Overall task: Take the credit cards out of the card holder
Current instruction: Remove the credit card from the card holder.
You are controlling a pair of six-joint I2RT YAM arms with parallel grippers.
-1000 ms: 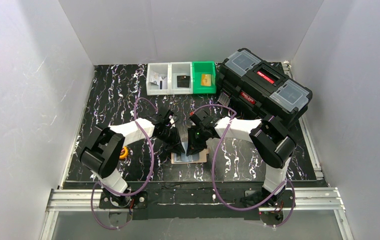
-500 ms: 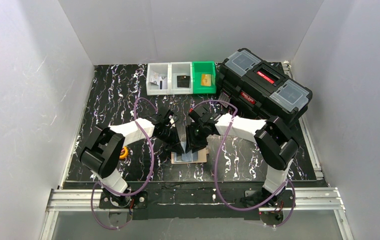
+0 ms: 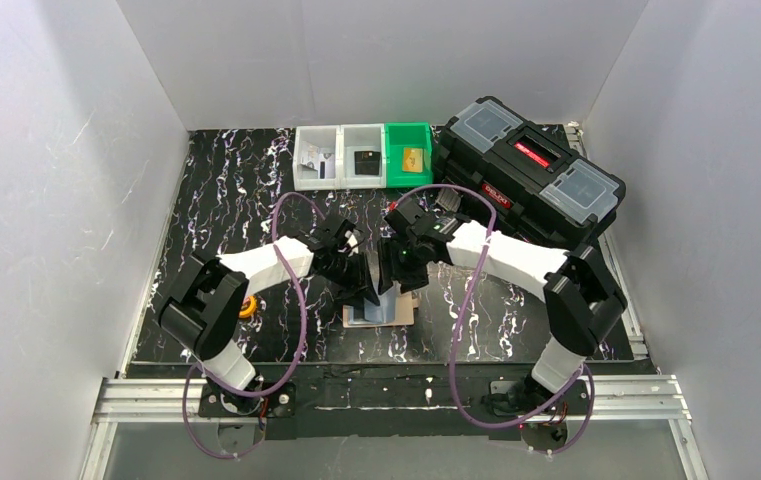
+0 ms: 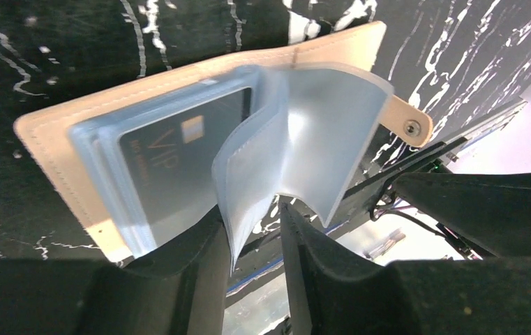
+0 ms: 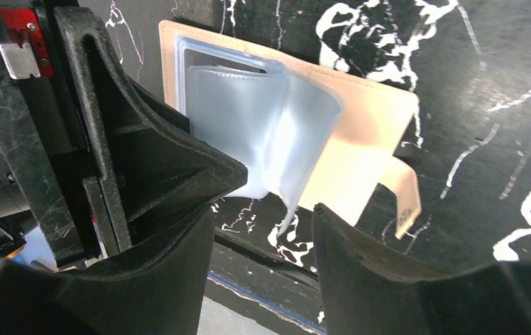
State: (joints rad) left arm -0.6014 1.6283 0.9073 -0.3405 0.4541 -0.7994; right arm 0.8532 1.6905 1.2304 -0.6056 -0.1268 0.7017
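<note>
Open wallet (image 3: 396, 312) lies mid-frame; left end effector (image 4: 252, 215) narrowly parted around a clear sleeve (image 4: 318, 139), right end effector (image 5: 261, 213) wide.

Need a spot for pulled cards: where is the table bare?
Bare marble right of the card holder, in front of the toolbox, and far left beside the bins. Crowded over the holder, where left gripper and right gripper meet.

surface: black marbled table (image 3: 216, 200) | on it: open card holder (image 3: 381, 314); three bins (image 3: 361, 157); black toolbox (image 3: 531, 170); orange ring (image 3: 249, 306)
</note>
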